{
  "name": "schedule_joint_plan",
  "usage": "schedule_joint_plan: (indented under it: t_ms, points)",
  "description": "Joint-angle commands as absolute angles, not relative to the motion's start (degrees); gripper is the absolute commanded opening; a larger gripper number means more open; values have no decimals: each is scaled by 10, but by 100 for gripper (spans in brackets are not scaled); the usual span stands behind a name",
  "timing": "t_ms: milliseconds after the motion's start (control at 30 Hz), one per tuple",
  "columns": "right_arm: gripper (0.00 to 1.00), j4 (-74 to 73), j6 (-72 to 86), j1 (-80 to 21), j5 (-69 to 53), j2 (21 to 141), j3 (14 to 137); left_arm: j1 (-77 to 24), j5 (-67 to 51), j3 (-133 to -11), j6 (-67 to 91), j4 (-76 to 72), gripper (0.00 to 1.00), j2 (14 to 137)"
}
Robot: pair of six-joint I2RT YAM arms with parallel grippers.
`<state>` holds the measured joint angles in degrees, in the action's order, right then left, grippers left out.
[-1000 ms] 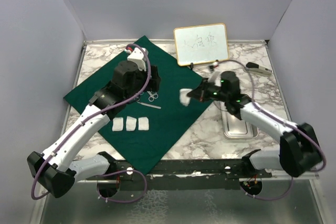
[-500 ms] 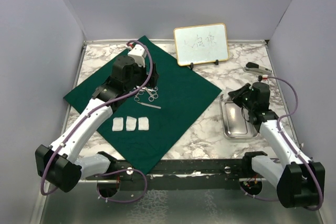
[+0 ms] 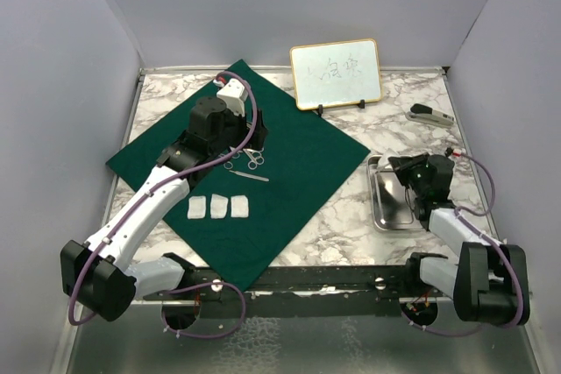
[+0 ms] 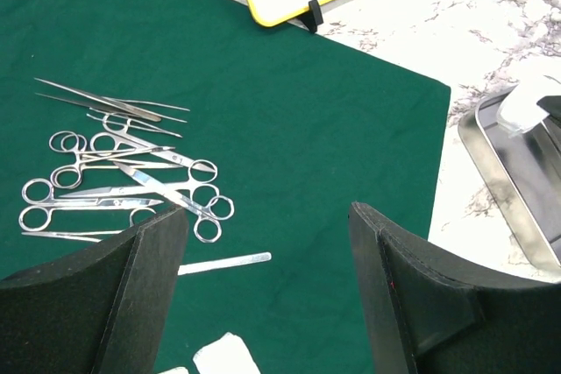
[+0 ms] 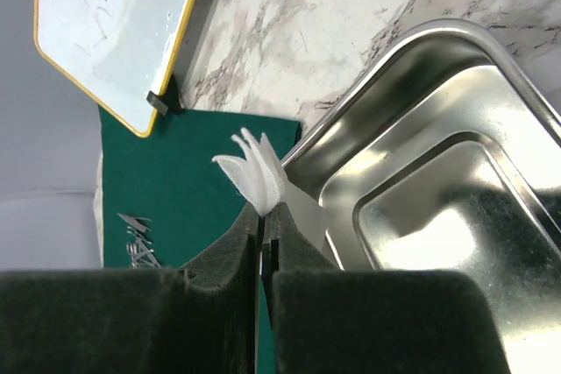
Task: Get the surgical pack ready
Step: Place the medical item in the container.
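The dark green cloth (image 3: pixel 289 164) lies on the marble table. Silver scissor-like instruments (image 3: pixel 246 160) lie in a pile on it, with three white gauze squares (image 3: pixel 218 208) in a row nearer me. My left gripper (image 3: pixel 252 139) hovers open and empty over the cloth (image 4: pixel 324 129), just right of the instruments (image 4: pixel 123 177). The steel tray (image 3: pixel 393 208) sits right of the cloth. My right gripper (image 5: pixel 267 209) is shut on folded white gauze (image 5: pixel 256 174) above the tray's left rim (image 5: pixel 368 120). That gauze (image 4: pixel 523 107) also shows in the left wrist view.
A gold-framed whiteboard (image 3: pixel 336 72) stands at the back, touching the cloth's far edge. A grey stapler-like tool (image 3: pixel 429 114) lies at the back right. Grey walls close in three sides. The whiteboard (image 5: pixel 114 32) also shows in the right wrist view.
My right gripper has carried the gauze from over the cloth's right corner across to the tray and lowered to its left rim. The left arm has barely moved.
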<state>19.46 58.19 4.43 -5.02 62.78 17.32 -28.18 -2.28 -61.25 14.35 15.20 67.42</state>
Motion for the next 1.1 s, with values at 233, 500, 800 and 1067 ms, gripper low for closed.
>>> schedule_joint_plan:
  t_ms: [233, 500, 800, 1067]
  points:
    - [1, 361, 629, 80, -109, 739, 141, -280, -45, -609, 139, 133, 76, 669]
    - [1, 325, 614, 91, -69, 778, 149, -280, -49, -609, 140, 132, 75, 671]
    - [1, 246, 597, 95, -11, 758, 155, -280, -51, -608, 140, 132, 75, 669]
    - [1, 245, 584, 101, 13, 778, 163, -280, -53, -607, 140, 132, 75, 668]
